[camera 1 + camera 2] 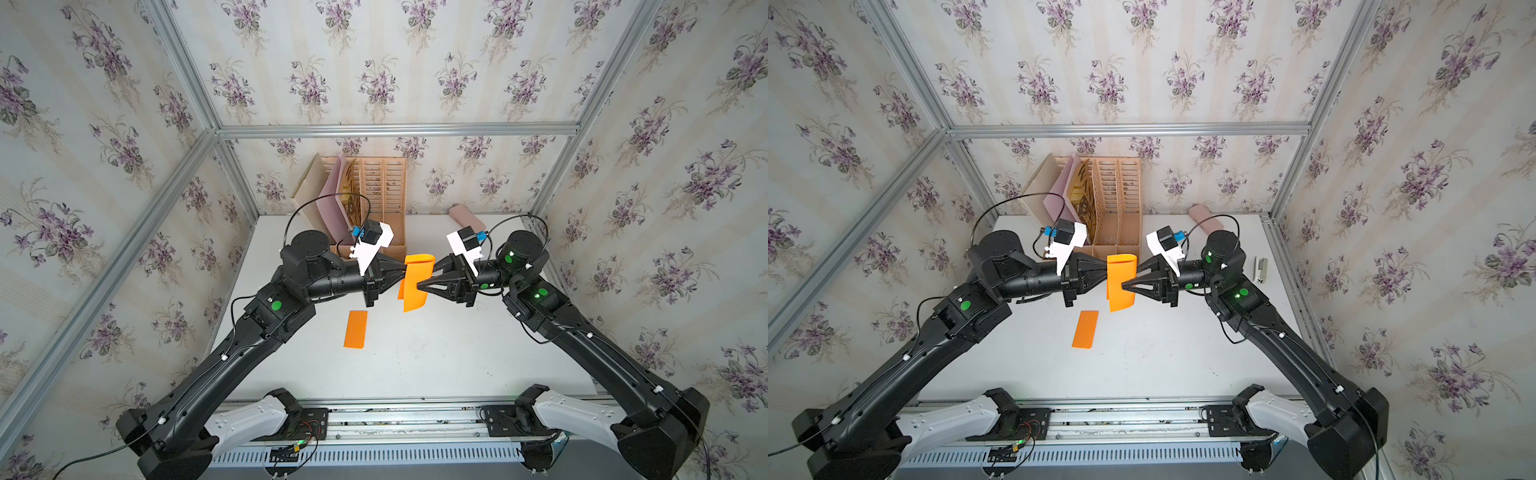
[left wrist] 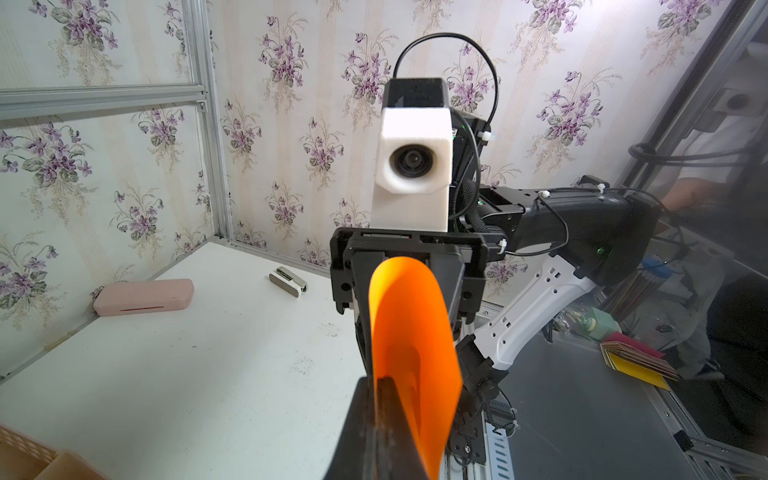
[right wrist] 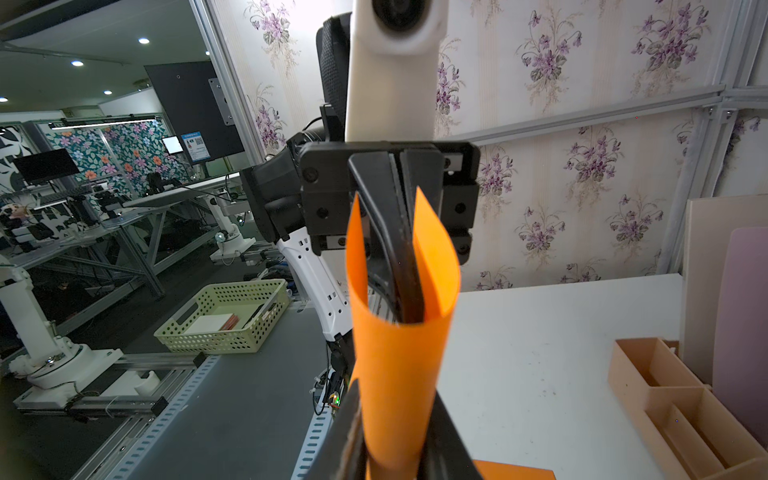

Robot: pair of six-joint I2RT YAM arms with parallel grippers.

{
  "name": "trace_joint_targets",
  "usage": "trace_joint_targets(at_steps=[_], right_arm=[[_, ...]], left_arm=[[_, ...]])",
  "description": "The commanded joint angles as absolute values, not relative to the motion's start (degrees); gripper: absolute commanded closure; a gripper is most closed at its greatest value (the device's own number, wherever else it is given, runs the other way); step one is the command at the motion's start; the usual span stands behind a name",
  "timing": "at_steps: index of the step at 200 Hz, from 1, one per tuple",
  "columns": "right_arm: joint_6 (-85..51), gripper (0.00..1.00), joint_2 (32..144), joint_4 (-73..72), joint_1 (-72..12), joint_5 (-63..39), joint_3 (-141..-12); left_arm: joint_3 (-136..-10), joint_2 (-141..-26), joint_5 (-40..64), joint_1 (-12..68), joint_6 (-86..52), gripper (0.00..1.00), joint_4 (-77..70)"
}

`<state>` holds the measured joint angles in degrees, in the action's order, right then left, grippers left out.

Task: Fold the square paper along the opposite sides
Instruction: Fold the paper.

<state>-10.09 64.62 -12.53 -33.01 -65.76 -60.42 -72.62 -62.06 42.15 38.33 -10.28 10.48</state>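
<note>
**Left end effector clamped on orange paper (image 1: 414, 300), right end effector part open around its bend**

Both arms meet nose to nose above the desk (image 1: 436, 353), towards its far side. The orange paper is held between them, clear of the desk surface. It is bent into an open U, rounded at the bend.

Left end effector: fingers together, pinching one wall of the U. In the left wrist view the paper arches away from the closed fingertips.

Right end effector: fingers slightly apart, one on each side of the rounded bend, both touching the paper. In the right wrist view the two free edges stand apart at the far end.

A narrow folded orange strip (image 1: 355, 329) lies flat on the desk on the left arm's side, apart from both end effectors. A wooden file rack (image 1: 382, 187) stands against the back wall. A pink case (image 1: 465, 216) lies further along that wall. A stapler (image 1: 1261, 269) lies near the desk's right-hand edge.
</note>
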Motion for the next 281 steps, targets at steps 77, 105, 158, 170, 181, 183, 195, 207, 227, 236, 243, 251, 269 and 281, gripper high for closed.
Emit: trace_joint_targets(at_steps=[77, 105, 158, 170, 181, 183, 195, 207, 227, 236, 243, 251, 269, 281], right_arm=[[-10.4, 0.76, 65.3, -14.0, -33.0, -65.9, -60.8], [-10.4, 0.76, 65.3, -14.0, -33.0, -65.8, -60.7], [-10.4, 0.77, 65.3, -14.2, -33.0, -65.9, -60.8], [-10.5, 0.78, 65.4, -14.2, -33.0, -65.9, -60.8], [-10.5, 0.78, 65.4, -14.2, -33.0, -66.0, -60.9], [-10.5, 0.78, 65.4, -14.2, -33.0, -66.0, -60.8], [-10.5, 0.78, 65.3, -14.2, -33.0, -66.0, -60.8], [-10.5, 0.79, 65.3, -14.2, -33.0, -66.0, -60.8], [-10.4, 0.79, 65.4, -14.2, -33.0, -66.0, -60.8], [-10.5, 0.79, 65.5, -14.2, -33.0, -66.0, -60.8], [-10.5, 0.79, 65.5, -14.2, -33.0, -66.0, -60.8], [-10.5, 0.79, 65.6, -14.2, -33.0, -66.1, -60.8], [-10.5, 0.79, 65.7, -14.2, -33.0, -66.1, -60.8], [-10.5, 0.79, 65.7, -14.2, -33.0, -66.2, -60.8]], left_arm=[[-72.6, -61.6, 41.9, 38.3, -9.7, 1.00, 9.7], [-72.6, -61.5, 41.8, 38.3, -9.6, 1.00, 9.8], [-72.3, -61.5, 41.8, 38.3, -9.7, 1.00, 9.7], [-72.3, -61.5, 41.8, 38.3, -9.8, 1.00, 9.6], [-72.3, -61.5, 41.9, 38.3, -9.8, 1.00, 9.5], [-72.2, -61.5, 41.9, 38.3, -9.8, 1.00, 9.5], [-72.2, -61.5, 41.9, 38.3, -9.9, 1.00, 9.5], [-72.2, -61.5, 41.9, 38.3, -9.8, 1.00, 9.4], [-72.3, -61.6, 41.9, 38.3, -9.9, 1.00, 9.4], [-72.3, -61.6, 41.9, 38.3, -9.8, 1.00, 9.4], [-72.3, -61.6, 41.9, 38.3, -9.8, 1.00, 9.4], [-72.4, -61.6, 41.9, 38.3, -9.8, 1.00, 9.4], [-72.3, -61.7, 41.9, 38.3, -9.8, 1.00, 9.4], [-72.3, -61.7, 41.9, 38.3, -9.8, 1.00, 9.4]])
